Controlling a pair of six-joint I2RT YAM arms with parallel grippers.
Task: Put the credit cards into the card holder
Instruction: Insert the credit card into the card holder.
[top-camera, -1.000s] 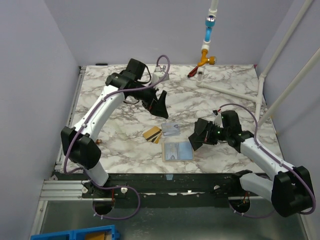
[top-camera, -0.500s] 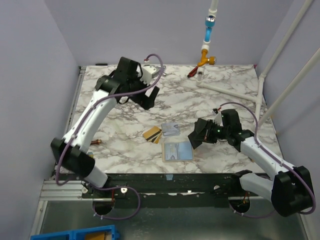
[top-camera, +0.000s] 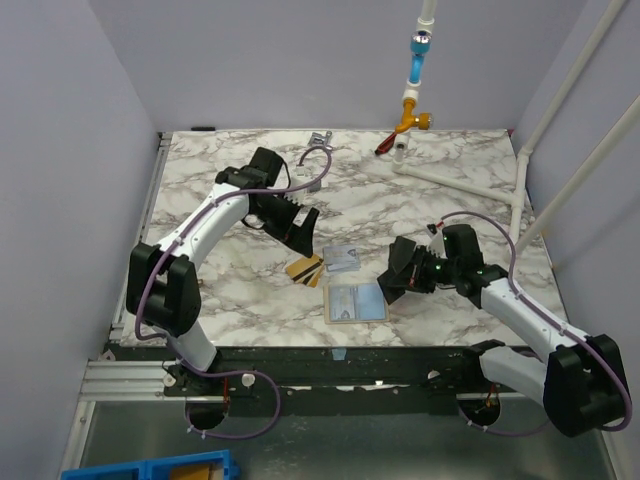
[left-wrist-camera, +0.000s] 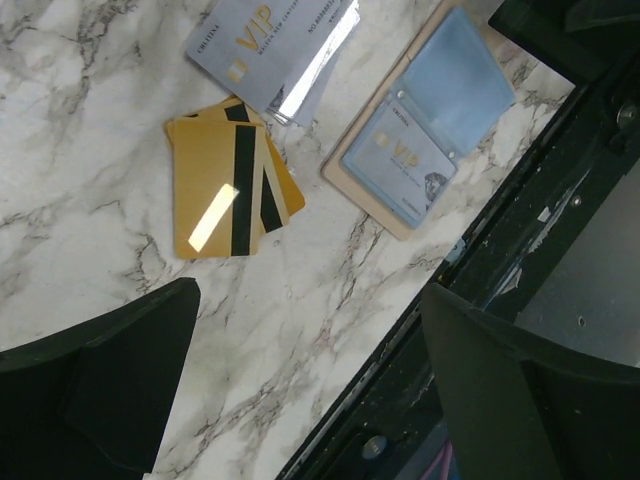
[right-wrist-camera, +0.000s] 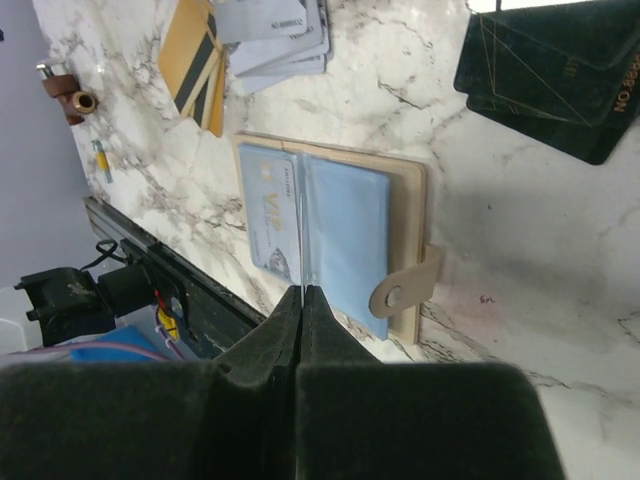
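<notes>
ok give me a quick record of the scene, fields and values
card holder: lying open, inside facing up
in holder: one pale grey-blue card tucked inside
loose cards: gold cards fanned, pale cards stacked beside them
left gripper: open, near the gold cards, empty
right gripper: shut, beside the holder, empty

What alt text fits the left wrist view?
Open left gripper hovers over a marble table, nothing held. Ahead lie fanned gold cards, grey-blue cards and the open card holder with a card in one pocket.
</notes>
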